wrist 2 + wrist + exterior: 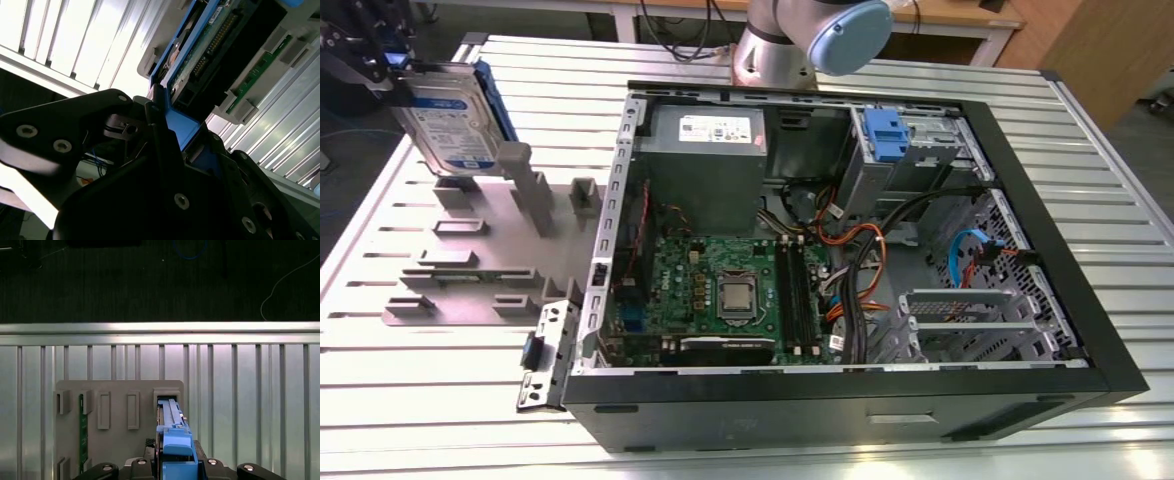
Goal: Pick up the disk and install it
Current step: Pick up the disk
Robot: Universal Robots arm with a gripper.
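The disk [447, 120] is a flat, stiff metal slab that looks dense for its size, so it should hang heavy from a grip at one end and tend to swing or tip. Its bare metal faces are probably smooth and slippery, and the circuit board and connector pins seen on its underside in the second wrist view are the fragile parts. The blue carrier frame [175, 445] along its edges is the sensible place to take hold. The tool [387, 70] has done so: its jaws are closed on the frame's end, with the blue plastic pinched between the black fingers [155, 125]. The white-and-blue label [458, 140] carries rows of fine print and a barcode-like band, none of it legible here. The disk stands on edge at the exterior view's left, its lower end at a slot of the grey fixture plate [480, 260]. I cannot tell whether it sits in that slot or hangs just clear of it. The plate lies on the ribbed metal tabletop [400, 380], just beside the open computer case [854, 405]. Inside the case, a grey power supply [707, 165] bears a white sticker [714, 127] whose print is likewise too small to make out.
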